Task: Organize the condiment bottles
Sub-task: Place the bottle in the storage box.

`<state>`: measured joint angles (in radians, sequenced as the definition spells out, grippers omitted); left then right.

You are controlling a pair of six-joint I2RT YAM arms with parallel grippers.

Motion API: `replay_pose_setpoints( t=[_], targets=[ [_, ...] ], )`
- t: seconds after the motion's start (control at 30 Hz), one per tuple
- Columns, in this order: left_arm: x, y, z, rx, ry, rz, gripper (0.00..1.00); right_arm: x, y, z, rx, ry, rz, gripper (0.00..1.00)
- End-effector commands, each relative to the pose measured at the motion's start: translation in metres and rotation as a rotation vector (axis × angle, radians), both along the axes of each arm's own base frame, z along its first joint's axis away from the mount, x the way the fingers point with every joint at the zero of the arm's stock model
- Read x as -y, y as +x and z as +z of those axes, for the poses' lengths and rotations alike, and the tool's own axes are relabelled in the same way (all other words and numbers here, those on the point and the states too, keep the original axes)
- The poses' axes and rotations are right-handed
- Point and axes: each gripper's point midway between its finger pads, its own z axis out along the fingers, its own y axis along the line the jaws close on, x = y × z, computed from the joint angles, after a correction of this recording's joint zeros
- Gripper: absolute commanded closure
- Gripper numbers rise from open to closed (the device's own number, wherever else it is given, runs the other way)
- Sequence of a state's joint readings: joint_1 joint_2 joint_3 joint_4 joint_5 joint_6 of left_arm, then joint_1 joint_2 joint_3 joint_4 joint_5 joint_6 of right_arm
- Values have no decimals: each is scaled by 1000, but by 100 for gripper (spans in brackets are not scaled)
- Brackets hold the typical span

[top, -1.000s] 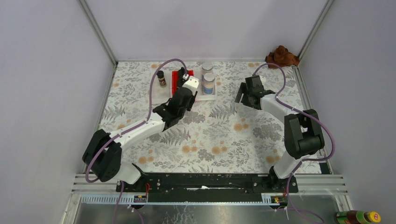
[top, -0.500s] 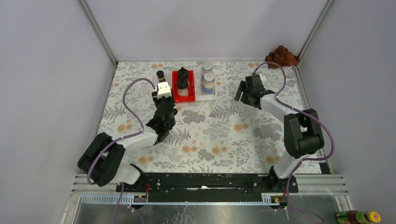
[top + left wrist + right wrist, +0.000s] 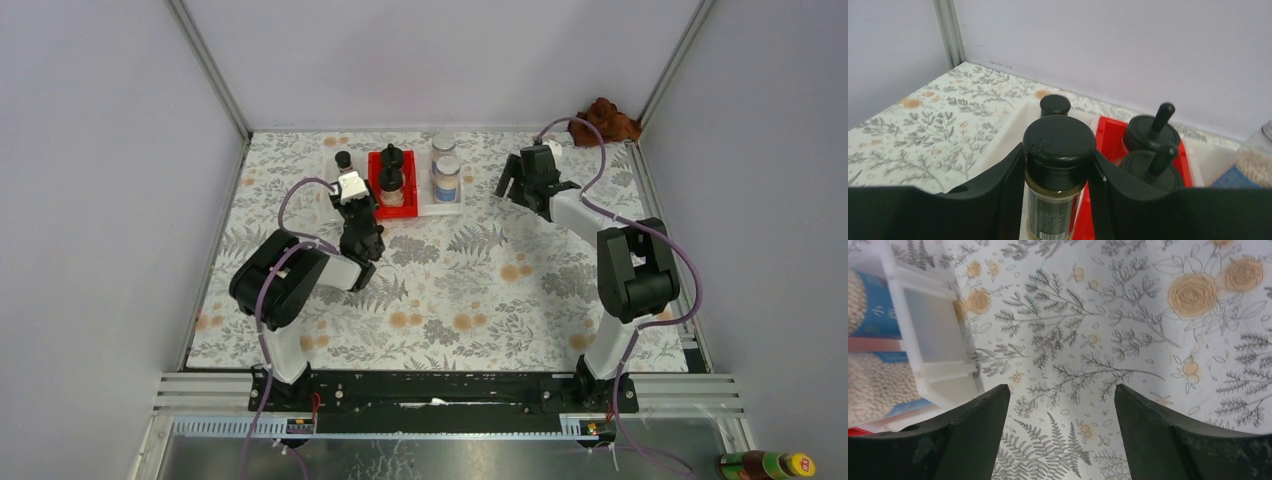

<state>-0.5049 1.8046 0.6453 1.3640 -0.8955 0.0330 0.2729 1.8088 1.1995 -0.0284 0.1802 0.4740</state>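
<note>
Toward the far-left corner, pinched near its top in the left gripper [image 3: 1059, 152]: slim brown jar [image 3: 1054, 212], likely light, rigid, slick.

The left gripper [image 3: 1058, 155] had little room: a second dark-brown jar [image 3: 1055, 105] stood just behind the held jar [image 3: 1055, 210], and the domed-cap jars [image 3: 1148, 135] crowded it on the right. Beside the white tray [image 3: 933, 340] of silver-lidded jars [image 3: 870, 310], bare tablecloth [image 3: 1128, 315] lay open under the right gripper [image 3: 1062, 390].

On my table [image 3: 470, 290], the left tray [image 3: 1000, 137], middle tray [image 3: 373, 190] and right tray [image 3: 930, 330] sit side by side. The near bottle [image 3: 1057, 200] is just before the far bottle [image 3: 1055, 105].
</note>
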Motion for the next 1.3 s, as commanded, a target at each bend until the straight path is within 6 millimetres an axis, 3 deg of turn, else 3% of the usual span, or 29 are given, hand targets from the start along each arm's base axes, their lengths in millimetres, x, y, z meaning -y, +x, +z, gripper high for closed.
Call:
replay_pose_setpoints(
  t=[0.0, 0.43, 0.83, 1.27],
  targets=[
    [-9, 23, 35, 175, -77, 22, 100, -8, 31, 31, 114, 20, 18, 15],
    [-27, 78, 6, 122, -51, 0, 100, -25, 66, 38, 140, -6, 62, 15],
    [-34, 110, -22, 93, -51, -25, 100, -47, 85, 45, 129, -69, 111, 15],
    [-42, 135, -28, 63, -91, -52, 100, -54, 99, 64, 145, -127, 130, 14]
  ],
)
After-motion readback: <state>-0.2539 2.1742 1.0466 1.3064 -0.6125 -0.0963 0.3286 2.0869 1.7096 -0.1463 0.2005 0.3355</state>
